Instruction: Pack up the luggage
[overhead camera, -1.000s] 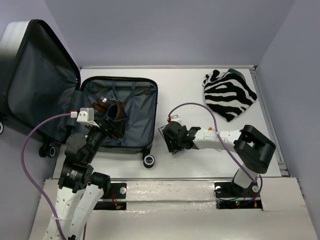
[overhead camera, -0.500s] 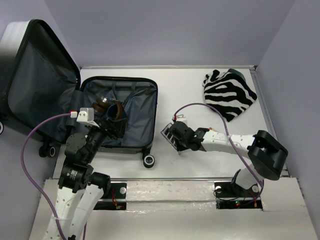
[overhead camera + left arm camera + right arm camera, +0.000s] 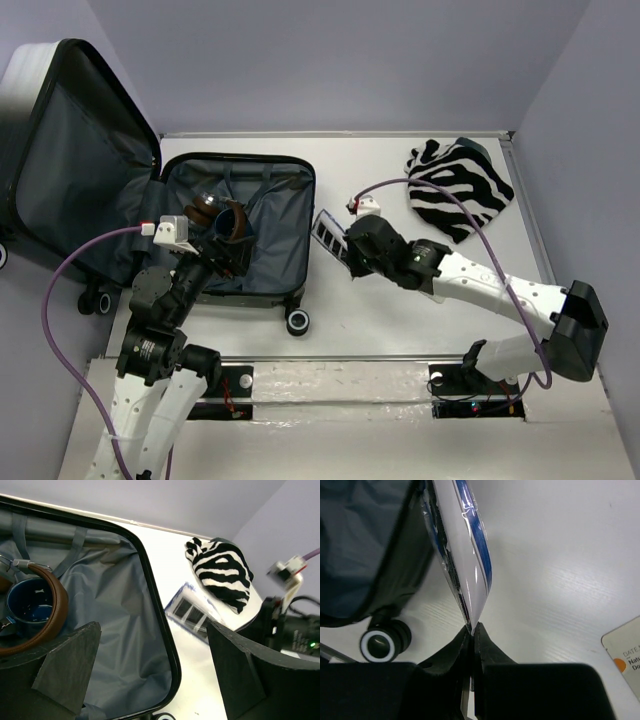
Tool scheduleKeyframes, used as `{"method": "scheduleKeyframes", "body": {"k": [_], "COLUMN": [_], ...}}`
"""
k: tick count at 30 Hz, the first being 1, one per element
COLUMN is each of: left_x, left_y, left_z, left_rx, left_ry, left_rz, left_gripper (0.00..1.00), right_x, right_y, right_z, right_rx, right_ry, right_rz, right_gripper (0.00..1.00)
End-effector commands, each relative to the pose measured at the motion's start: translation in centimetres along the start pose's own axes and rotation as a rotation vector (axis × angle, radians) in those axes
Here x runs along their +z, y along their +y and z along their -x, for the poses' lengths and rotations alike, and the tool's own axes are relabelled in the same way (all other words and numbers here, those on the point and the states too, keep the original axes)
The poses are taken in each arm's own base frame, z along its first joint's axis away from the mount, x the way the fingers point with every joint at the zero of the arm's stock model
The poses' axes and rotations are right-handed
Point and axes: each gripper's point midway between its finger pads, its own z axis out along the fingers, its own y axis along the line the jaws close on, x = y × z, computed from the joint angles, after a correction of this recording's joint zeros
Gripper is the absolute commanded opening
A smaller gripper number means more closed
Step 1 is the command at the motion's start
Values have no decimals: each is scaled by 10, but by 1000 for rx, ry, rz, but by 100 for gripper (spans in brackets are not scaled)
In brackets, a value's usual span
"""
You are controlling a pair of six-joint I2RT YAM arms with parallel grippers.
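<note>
The luggage (image 3: 275, 228) lies open at the left of the table, grey lining up, its lid (image 3: 70, 170) standing back to the left. Brown headphones (image 3: 235, 220) and a blue cup (image 3: 27, 605) rest inside. My right gripper (image 3: 350, 248) is shut on a corner of a clear plastic packet (image 3: 330, 235) with dark rectangles and a blue edge. The packet is held off the table just right of the luggage's rim (image 3: 422, 555). In the right wrist view the jaws (image 3: 472, 626) pinch the packet (image 3: 465, 555). My left gripper (image 3: 152, 627) hangs open over the luggage's near part, holding nothing.
A zebra-striped cloth (image 3: 458, 187) lies at the back right of the table. A caster wheel (image 3: 298, 321) sticks out at the luggage's near right corner. A pale card (image 3: 625, 647) with an orange dot lies on the table by the right gripper.
My right gripper has shut on the packet and lifted it near the luggage's right rim. The left arm has not moved.
</note>
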Motion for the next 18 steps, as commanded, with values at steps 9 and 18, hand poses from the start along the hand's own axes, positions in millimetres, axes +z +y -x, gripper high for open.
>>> {"method": "scheduleKeyframes", "body": {"k": [9,18], "left_x": [1,-1], "left_y": [-8,-9], "left_z": [17,19], "left_rx": [28,31], "left_ry": [-59,-68], "left_rz": [-33,-34], "left_gripper": [99,99], "right_x": [-10,29], "right_y": [121,124], "right_z": [142,157], "right_rx": [6,80], "right_ry": [-283,-283], "right_rz": [359,274], "right_gripper": [10,80]}}
